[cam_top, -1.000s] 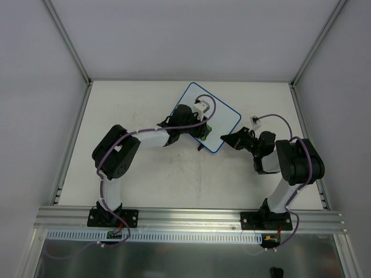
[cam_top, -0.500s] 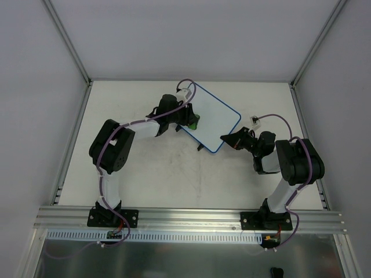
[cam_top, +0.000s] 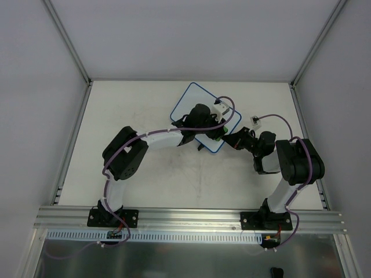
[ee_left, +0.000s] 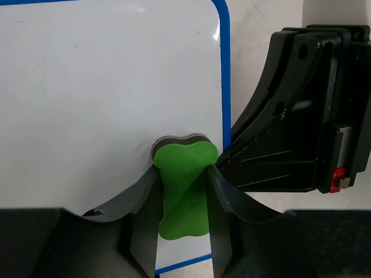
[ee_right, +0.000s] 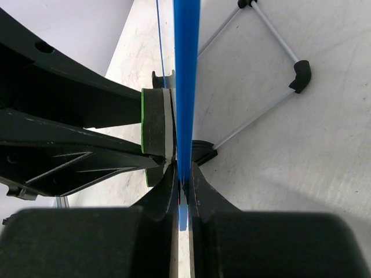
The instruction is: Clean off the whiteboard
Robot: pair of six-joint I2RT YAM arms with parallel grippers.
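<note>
The whiteboard (cam_top: 194,99), white with a thin blue rim, lies tilted at the table's back middle. In the left wrist view its face (ee_left: 104,81) looks blank. My left gripper (cam_top: 215,135) is shut on the green bone-shaped eraser (ee_left: 181,188) and presses it on the board near the right edge; in the top view the eraser (cam_top: 215,138) just shows. My right gripper (cam_top: 230,141) is shut on the board's blue rim (ee_right: 186,81) at its right corner. The eraser's edge (ee_right: 152,119) shows beside the rim.
The right gripper's black body (ee_left: 301,116) sits close beside the eraser. The board's wire stand with black feet (ee_right: 300,75) rests on the table behind it. Walls and aluminium posts (cam_top: 69,40) close in the table.
My left gripper has swept the eraser from the board's left edge across to its right side, close to the right gripper. The right gripper has held still.
</note>
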